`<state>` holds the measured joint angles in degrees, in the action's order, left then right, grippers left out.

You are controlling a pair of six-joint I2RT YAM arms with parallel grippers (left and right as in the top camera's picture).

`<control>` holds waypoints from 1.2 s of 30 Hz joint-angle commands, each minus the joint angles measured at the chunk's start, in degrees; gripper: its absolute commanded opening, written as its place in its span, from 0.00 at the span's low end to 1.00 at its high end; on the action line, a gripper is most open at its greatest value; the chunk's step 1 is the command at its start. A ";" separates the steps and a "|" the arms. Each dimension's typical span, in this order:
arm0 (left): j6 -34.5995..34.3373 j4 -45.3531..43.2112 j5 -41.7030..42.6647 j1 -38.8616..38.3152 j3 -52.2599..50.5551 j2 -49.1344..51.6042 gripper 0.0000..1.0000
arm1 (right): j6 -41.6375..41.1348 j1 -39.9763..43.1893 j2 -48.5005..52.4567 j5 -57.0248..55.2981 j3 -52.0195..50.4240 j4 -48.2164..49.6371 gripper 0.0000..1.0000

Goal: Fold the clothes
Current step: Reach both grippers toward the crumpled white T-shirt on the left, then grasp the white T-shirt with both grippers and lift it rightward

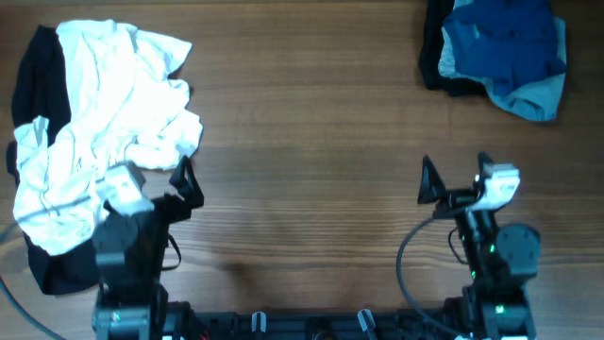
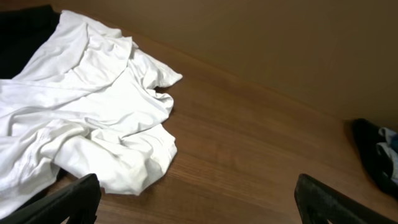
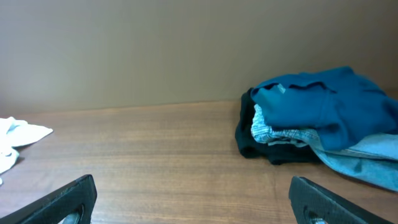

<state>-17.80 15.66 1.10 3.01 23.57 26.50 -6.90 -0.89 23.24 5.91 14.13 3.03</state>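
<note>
The white shirt (image 1: 104, 132) lies crumpled at the left of the table, partly over a black garment (image 1: 42, 85). It fills the left of the left wrist view (image 2: 87, 106), and a corner shows in the right wrist view (image 3: 15, 140). No label or stripe print shows. My left gripper (image 1: 179, 184) is open and empty at the shirt's near right edge, fingers wide apart (image 2: 199, 199) over bare wood. My right gripper (image 1: 453, 175) is open and empty at the near right, over bare wood (image 3: 199, 199).
A pile of dark-blue and light-blue garments (image 1: 500, 52) on a black one sits at the far right corner, also in the right wrist view (image 3: 317, 115). The black garment (image 2: 22, 37) runs along the table's left edge under the shirt.
</note>
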 commanded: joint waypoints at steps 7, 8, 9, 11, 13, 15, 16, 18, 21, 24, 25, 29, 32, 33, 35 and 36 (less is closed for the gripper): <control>10.03 24.50 -0.55 0.11 36.96 39.74 1.00 | -1.18 -0.22 38.64 3.15 35.17 -21.99 1.00; 10.08 24.30 -0.50 0.11 38.18 43.08 1.00 | -1.11 -0.22 41.90 3.15 37.33 -23.74 1.00; 10.10 23.93 -0.46 0.11 38.27 44.78 1.00 | -1.07 -0.24 44.00 3.15 38.21 -24.09 1.00; 10.10 23.76 -0.52 0.11 38.27 50.07 1.00 | -1.25 -0.24 49.05 4.66 38.47 -22.08 1.00; 10.14 21.27 -0.55 0.11 38.27 56.85 1.00 | -1.20 -0.24 53.11 9.05 38.45 -21.99 1.00; 10.19 18.38 -0.57 0.11 38.27 61.81 0.99 | -1.14 -0.24 54.95 9.79 38.40 -22.86 1.00; 11.21 17.05 -0.52 0.09 38.27 64.83 0.96 | -1.14 -0.24 55.30 9.79 38.40 -23.19 1.00; 11.87 15.98 -2.01 0.11 38.27 70.53 0.93 | -0.96 -0.24 55.32 9.79 38.36 -23.45 0.99; 11.82 15.91 -6.86 0.11 38.27 77.57 0.82 | -0.98 -0.24 55.32 9.77 38.34 -23.74 0.99; 11.37 16.04 -6.97 0.09 38.27 80.15 0.58 | -0.96 -0.24 55.36 9.77 37.83 -23.87 0.93; 11.37 15.96 -6.97 0.09 38.27 80.04 0.46 | -1.01 -0.24 55.43 9.79 37.83 -23.93 0.90; 11.37 16.52 -3.93 -1.20 39.01 79.08 0.04 | -0.98 -0.24 55.56 9.79 37.83 -24.11 0.67; 10.71 25.11 2.51 -5.81 50.97 73.72 0.04 | -1.25 -0.24 55.56 10.05 37.83 -24.09 0.61; 8.87 27.28 3.45 -8.13 57.81 71.47 0.04 | -1.25 -0.24 55.56 11.47 37.83 -24.09 0.61; 7.63 27.41 4.09 -11.10 66.16 69.20 0.04 | -2.14 -0.24 55.56 13.11 37.83 -24.09 0.61; 6.95 27.21 4.02 -12.15 69.02 68.65 0.04 | -2.29 -0.24 55.56 13.94 37.83 -24.11 0.61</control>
<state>-8.03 43.77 0.56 -4.75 81.17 102.08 -7.92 -0.89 78.54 16.32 51.51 -21.21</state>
